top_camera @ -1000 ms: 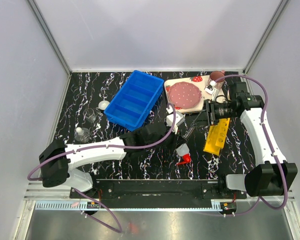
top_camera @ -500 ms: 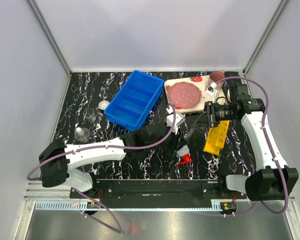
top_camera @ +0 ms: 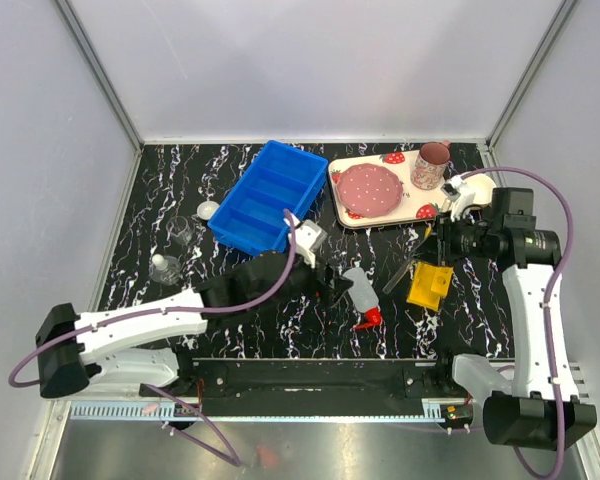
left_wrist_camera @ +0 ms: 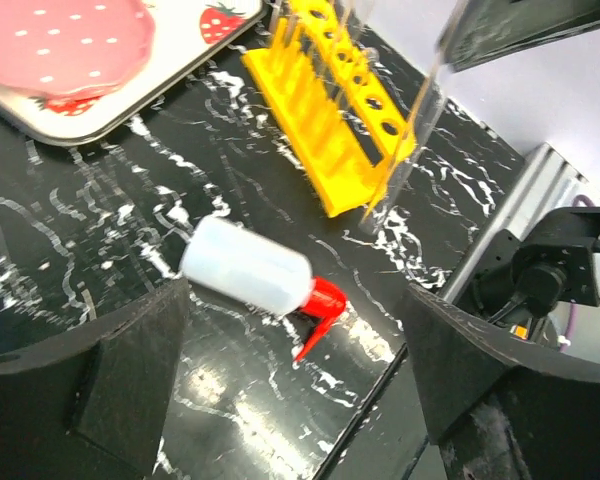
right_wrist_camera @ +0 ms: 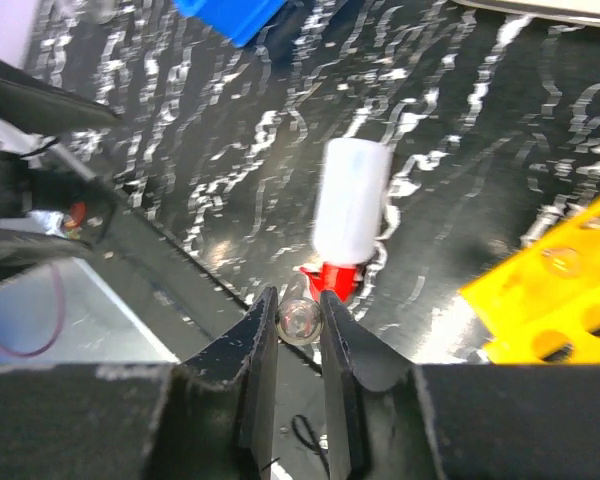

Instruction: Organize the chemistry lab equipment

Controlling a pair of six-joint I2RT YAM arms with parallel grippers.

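Leftmost on the black, white-veined table [top_camera: 150,190] stand two small clear glass beakers [top_camera: 183,232], with a tiny white dish [top_camera: 208,210] just behind them. The left arm stretches low from its base across the near part of the table, and the left gripper [top_camera: 332,290] faces rightward with its blunt black fingers [left_wrist_camera: 90,380] spread wide, touching nothing. A rigid blue bin [top_camera: 268,197] with divided compartments sits beyond that arm. Just ahead of the open jaws lies the squeeze bottle [left_wrist_camera: 245,268] on its side, a smooth translucent white cylinder with its red nozzle aimed at the near edge. It is close to the fingers but apart from them. Right of the bottle, a thin clear tube [right_wrist_camera: 300,322] slants down, pinched between the right gripper's [top_camera: 423,250] narrow fingers. Its lower end hangs over the table beside the yellow rack [top_camera: 430,283], which is moulded plastic with a row of round holes. The right arm rises steeply from its base and bends at the wrist, so that the gripper points left. Behind it, a strawberry-print tray [top_camera: 420,205] carries a pink mug [top_camera: 432,165].
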